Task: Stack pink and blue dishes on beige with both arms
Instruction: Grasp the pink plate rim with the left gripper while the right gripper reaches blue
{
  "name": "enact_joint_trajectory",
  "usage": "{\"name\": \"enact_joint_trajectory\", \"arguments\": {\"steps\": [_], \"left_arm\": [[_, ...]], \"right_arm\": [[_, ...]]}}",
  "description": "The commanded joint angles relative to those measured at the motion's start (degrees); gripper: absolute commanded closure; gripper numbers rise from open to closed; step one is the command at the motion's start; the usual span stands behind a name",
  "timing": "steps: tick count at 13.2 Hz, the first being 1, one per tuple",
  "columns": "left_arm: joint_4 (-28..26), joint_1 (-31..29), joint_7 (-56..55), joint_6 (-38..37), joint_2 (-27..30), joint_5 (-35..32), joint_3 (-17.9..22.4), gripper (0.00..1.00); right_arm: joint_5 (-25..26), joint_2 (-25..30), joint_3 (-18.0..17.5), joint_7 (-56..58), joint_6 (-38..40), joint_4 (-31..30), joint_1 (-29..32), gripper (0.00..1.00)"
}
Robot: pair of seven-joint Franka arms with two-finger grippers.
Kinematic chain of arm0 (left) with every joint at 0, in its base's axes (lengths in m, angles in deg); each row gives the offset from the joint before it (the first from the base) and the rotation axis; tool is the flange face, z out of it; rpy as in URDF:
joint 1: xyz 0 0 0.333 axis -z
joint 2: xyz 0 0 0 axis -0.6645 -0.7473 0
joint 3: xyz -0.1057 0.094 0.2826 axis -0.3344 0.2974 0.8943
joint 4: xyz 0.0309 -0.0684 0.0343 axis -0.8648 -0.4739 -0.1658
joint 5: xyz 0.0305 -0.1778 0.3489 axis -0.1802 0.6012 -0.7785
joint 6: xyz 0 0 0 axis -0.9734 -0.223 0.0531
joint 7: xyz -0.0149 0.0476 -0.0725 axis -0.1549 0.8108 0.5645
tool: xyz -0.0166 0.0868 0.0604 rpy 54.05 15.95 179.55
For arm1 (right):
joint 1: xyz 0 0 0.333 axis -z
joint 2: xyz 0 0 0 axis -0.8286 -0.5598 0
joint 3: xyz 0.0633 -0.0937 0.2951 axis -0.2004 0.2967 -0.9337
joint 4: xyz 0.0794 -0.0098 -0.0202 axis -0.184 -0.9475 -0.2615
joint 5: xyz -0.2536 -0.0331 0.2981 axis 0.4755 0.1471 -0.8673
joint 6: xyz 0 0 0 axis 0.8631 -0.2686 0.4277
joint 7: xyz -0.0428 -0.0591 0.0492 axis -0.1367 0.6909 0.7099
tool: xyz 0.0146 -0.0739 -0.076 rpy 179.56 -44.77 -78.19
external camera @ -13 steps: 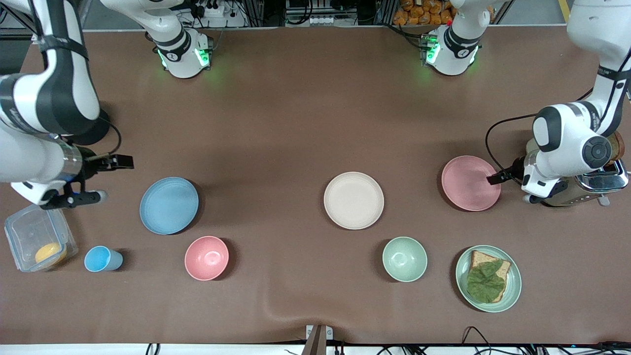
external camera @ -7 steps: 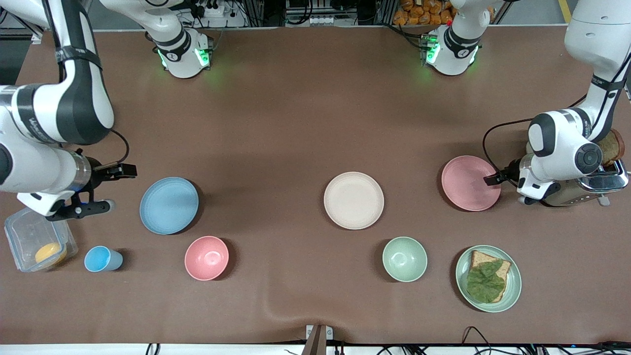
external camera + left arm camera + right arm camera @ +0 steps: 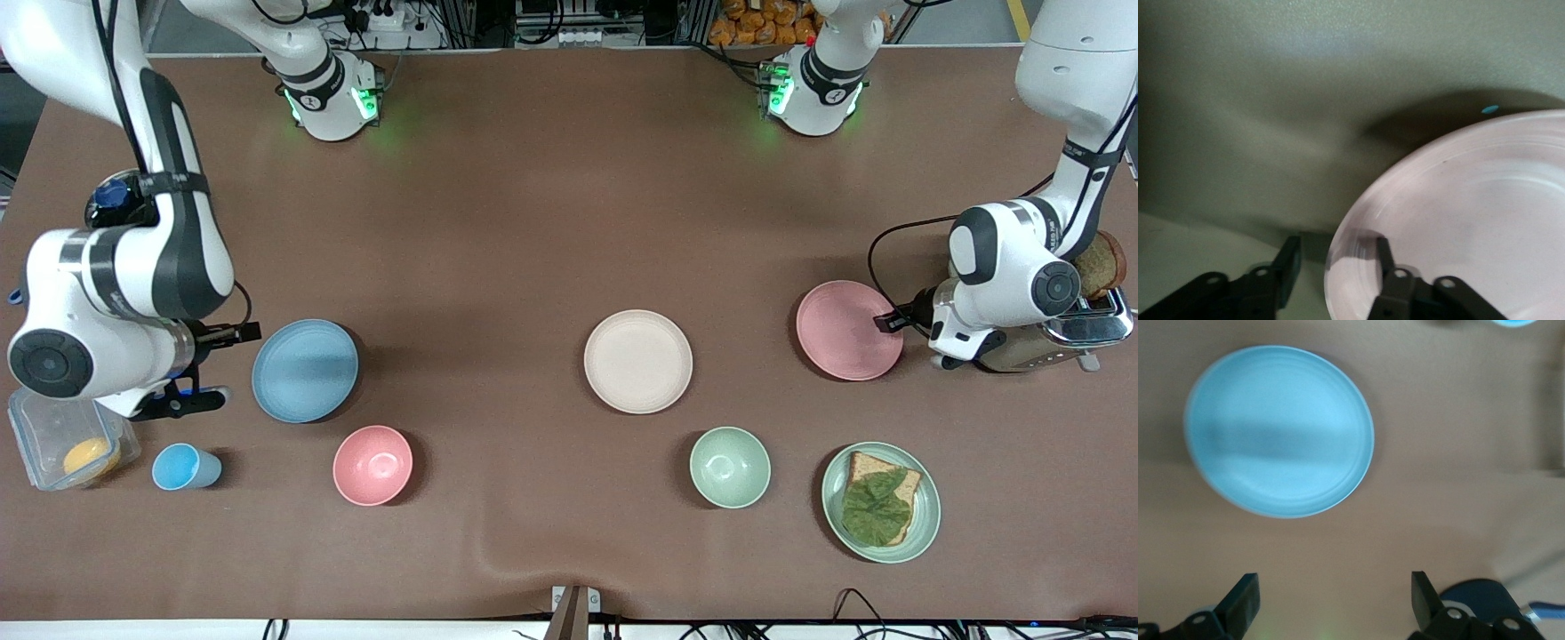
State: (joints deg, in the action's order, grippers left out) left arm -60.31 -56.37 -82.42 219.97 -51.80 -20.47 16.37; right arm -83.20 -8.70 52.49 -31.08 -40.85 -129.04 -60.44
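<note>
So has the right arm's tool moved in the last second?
Yes. The right tool has slid toward the blue plate, which stays put; its upper tip now almost meets the rim.

A brown matte cover lies over the worktop (image 3: 551, 204), rippled in a soft fold at the edge nearest the front camera. Black cables (image 3: 853, 604) trail along that edge. Metal framing and orange packets (image 3: 756, 22) crowd the top.

On my brown table (image 3: 533, 222) lie the blue plate (image 3: 305, 371), beige plate (image 3: 637, 361), pink plate (image 3: 845, 330), two bowls, a cup.
</note>
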Motion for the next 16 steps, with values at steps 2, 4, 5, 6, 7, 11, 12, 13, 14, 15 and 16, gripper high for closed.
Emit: {"name": "enact_joint_trajectory", "arguments": {"steps": [2,4,5,6,7,11,12,13,14,15,16], "left_arm": [[0.2,-0.4,-0.7,0.7,-0.3,-1.1,-0.3,1.0],[0.2,-0.4,-0.3,0.7,-0.2,-1.1,-0.3,1.0],[0.2,-0.5,-0.1,0.7,0.0,-2.2,-0.3,1.0],[0.2,-0.6,-0.1,0.7,0.1,-3.7,-0.3,1.0],[0.2,-0.8,-0.1,0.8,0.2,-4.4,-0.3,1.0],[0.2,-2.2,0.3,1.1,1.8,-4.9,-0.3,1.0],[0.3,-2.2,1.1,0.6,3.1,-4.9,-0.4,1.0],[0.4,-2.2,1.2,-0.1,4.3,-4.9,-0.7,1.0],[1.0,-1.8,0.6,-1.7,5.6,-4.9,-1.0,1.0],[2.6,-1.6,0.2,-3.6,6.4,-4.9,-2.2,1.0],[5.4,-1.6,-1.0,-7.5,6.6,-4.8,-3.8,1.0]], "right_arm": [[0.4,-0.6,-0.6,0.1,-14.6,-9.0,3.7,0.0],[-2.0,-3.3,-0.7,0.0,-19.1,-9.6,4.6,0.0],[-7.1,-4.3,-0.6,0.1,-19.6,-9.5,5.1,0.0],[-10.7,-5.2,-0.6,0.2,-20.0,-9.5,5.3,0.0],[-11.5,-6.2,-0.6,0.2,-21.2,-9.5,5.3,0.0],[-11.2,-8.0,-0.5,4.1,-25.7,-9.5,6.8,0.0],[-11.3,-8.2,-0.5,4.2,-26.3,-9.6,6.9,0.0],[-11.3,-8.6,-0.5,4.2,-26.3,-9.6,6.9,0.0],[-11.3,-8.8,-0.5,4.1,-26.3,-9.6,6.9,0.0],[-11.4,-8.9,-0.5,4.1,-26.6,-9.6,6.9,0.16],[-11.4,-8.9,-0.5,4.2,-26.7,-9.6,6.8,0.74]]}}
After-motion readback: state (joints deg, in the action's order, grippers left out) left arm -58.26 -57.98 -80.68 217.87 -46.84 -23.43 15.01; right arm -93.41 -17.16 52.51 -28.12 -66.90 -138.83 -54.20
